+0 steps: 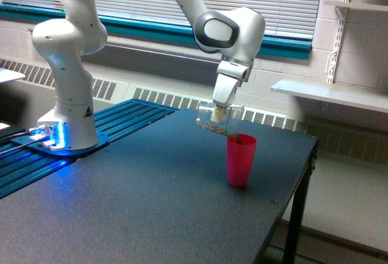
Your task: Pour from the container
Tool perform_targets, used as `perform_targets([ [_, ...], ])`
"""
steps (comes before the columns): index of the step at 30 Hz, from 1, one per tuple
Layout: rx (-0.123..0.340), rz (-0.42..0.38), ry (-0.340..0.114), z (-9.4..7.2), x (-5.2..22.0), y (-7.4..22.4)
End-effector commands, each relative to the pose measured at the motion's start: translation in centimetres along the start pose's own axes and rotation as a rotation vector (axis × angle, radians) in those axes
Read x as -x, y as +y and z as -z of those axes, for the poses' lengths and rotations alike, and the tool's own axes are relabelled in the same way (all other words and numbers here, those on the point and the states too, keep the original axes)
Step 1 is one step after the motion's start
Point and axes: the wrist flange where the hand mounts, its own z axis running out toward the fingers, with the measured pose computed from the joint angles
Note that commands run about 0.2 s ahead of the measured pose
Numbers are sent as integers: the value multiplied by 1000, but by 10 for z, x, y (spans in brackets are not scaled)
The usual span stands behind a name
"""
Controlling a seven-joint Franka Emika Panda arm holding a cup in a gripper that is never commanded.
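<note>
The clear plastic container (pixel 219 118) hangs tipped on its side just above and left of the pink cup (pixel 240 160), its mouth lowered toward the cup's rim. Brown granular bits lie along the container's lower wall near the mouth. My gripper (pixel 219 113) is shut on the container from above. The pink cup stands upright on the dark table (pixel 151 203), toward the exterior view's right.
The arm's white base (pixel 65 64) stands on a blue-lit mount at the exterior view's left, beside blue ribbed rails (pixel 115 124). The table's right edge (pixel 303 173) runs close to the pink cup. White shelves (pixel 327 94) hang on the wall at the right.
</note>
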Motion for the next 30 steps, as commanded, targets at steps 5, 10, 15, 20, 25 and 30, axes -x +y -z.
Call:
perform_targets([
  [5,-6,-12,-8,5,-1,0],
  [10,-10,-16,-13,6,-1,-1],
  [15,-13,-17,-17,5,-1,-2],
  [20,-31,-18,-24,7,-1,-7],
  [25,-29,-24,-20,9,-4,-6],
  [30,-30,-24,-19,11,-5,-6],
])
